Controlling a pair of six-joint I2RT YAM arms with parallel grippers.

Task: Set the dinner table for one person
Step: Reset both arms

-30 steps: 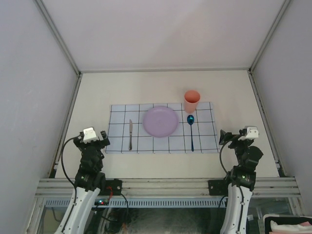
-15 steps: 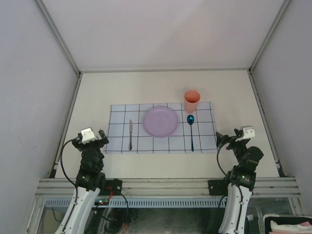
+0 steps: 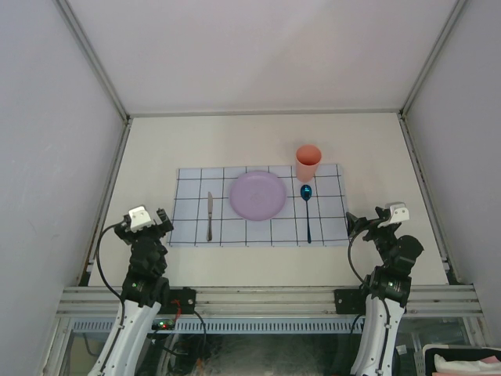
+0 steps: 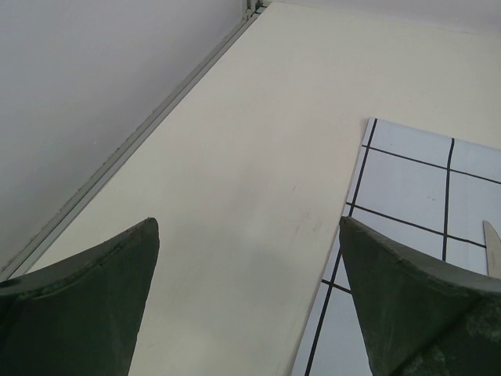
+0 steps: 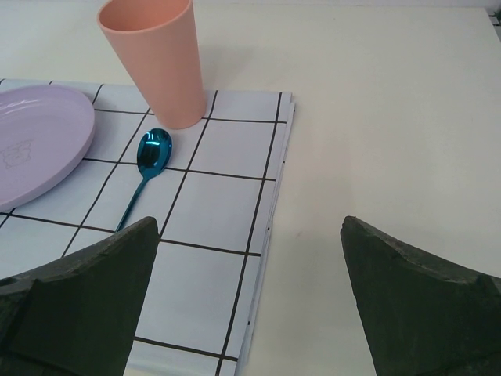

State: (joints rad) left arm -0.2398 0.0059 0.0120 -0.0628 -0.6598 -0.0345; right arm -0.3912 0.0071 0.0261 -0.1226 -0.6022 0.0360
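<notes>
We judge the setting complete. The large off-white table (image 3: pixel 258 137) stretches ahead of both arms, and at its middle a pale blue-grey gridded cloth (image 3: pixel 329 227) carries a round lilac plate (image 3: pixel 257 195). A steel knife (image 3: pixel 209 215) lies left of the plate, a metallic blue spoon (image 3: pixel 307 211) right of it, and a salmon plastic cup (image 3: pixel 308 163) stands beyond the spoon. The left tool (image 4: pixel 246 227) and right tool (image 5: pixel 249 223) gape wide, empty. Since a second ago both arms have shifted slightly, while the setting is unmoved.
</notes>
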